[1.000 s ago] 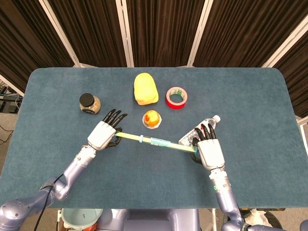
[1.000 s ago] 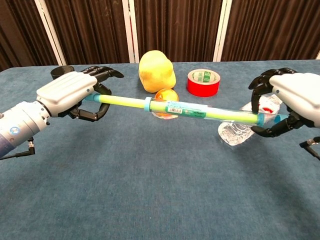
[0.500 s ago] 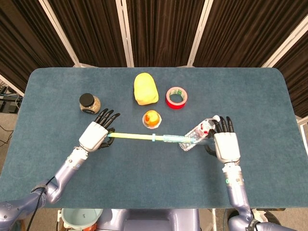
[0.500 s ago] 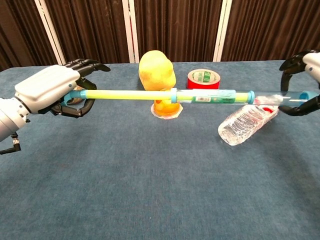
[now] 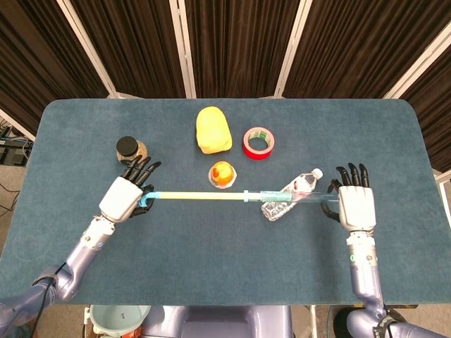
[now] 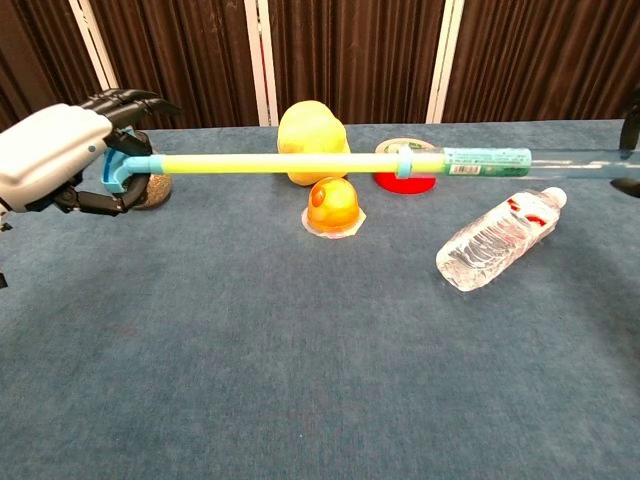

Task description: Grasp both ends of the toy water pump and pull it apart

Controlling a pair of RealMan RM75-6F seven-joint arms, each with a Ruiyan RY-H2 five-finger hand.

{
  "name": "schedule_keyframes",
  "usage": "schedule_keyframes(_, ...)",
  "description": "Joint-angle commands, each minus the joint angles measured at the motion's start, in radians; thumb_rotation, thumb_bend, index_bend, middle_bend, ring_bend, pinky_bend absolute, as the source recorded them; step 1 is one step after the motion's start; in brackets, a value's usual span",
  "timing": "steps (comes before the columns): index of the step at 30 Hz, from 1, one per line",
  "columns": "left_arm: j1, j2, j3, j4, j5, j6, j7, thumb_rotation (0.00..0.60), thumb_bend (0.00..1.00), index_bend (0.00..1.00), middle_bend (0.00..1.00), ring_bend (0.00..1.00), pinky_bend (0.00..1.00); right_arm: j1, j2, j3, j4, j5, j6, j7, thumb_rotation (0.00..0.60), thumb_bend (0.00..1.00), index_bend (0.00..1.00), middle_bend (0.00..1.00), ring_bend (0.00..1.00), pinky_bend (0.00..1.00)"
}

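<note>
The toy water pump (image 5: 232, 196) (image 6: 330, 162) hangs level above the table, stretched long: a yellow-green rod on the left slides out of a clear tube on the right. My left hand (image 5: 124, 195) (image 6: 52, 155) grips the blue handle end at the far left. My right hand (image 5: 356, 205) holds the clear tube's end at the far right; in the chest view only a sliver of it shows at the frame edge. The rod's blue collar sits near the middle of the pump.
A clear water bottle (image 5: 291, 195) (image 6: 500, 239) lies under the tube. An orange jelly cup (image 5: 222, 174), a yellow plush (image 5: 213, 129), a red tape roll (image 5: 258, 143) and a dark-lidded jar (image 5: 130, 151) stand behind the pump on the blue table (image 5: 225, 267).
Both hands have moved apart, left hand leftward and right hand rightward, and risen. The yellow rod has slid far out of the clear tube, so the pump is much longer.
</note>
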Motion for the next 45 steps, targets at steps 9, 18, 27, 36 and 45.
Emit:
schedule_keyframes(9, 0.020, 0.033, 0.004, 0.000, 0.016, 0.055, -0.023, 0.600, 0.71, 0.71, 0.09, 0.00, 0.00, 0.002, 0.032, 0.027, 0.029, 0.039, -0.006, 0.027, 0.600, 0.40, 0.84, 0.22, 0.10, 0.00)
schedule_keyframes(18, 0.029, 0.034, 0.006, 0.006, 0.020, 0.066, -0.017, 0.600, 0.71, 0.71, 0.09, 0.00, 0.00, 0.009, 0.037, 0.036, 0.056, 0.068, -0.016, 0.039, 0.600, 0.39, 0.84, 0.22, 0.10, 0.00)
schedule_keyframes(27, 0.056, 0.029, 0.007, 0.041, 0.001, 0.062, -0.047, 0.600, 0.71, 0.72, 0.09, 0.00, 0.00, 0.023, 0.049, 0.061, 0.093, 0.117, -0.042, 0.053, 0.600, 0.39, 0.84, 0.22, 0.10, 0.00)
schedule_keyframes(36, 0.061, 0.014, 0.007, 0.072, 0.001, 0.071, -0.075, 0.600, 0.71, 0.72, 0.09, 0.00, 0.00, 0.032, 0.061, 0.063, 0.102, 0.132, -0.051, 0.053, 0.600, 0.38, 0.84, 0.22, 0.10, 0.00)
schedule_keyframes(45, 0.054, 0.010, 0.006, 0.090, 0.007, 0.075, -0.092, 0.600, 0.71, 0.71, 0.09, 0.00, 0.00, 0.036, 0.066, 0.051, 0.110, 0.147, -0.063, 0.047, 0.600, 0.38, 0.84, 0.22, 0.10, 0.00)
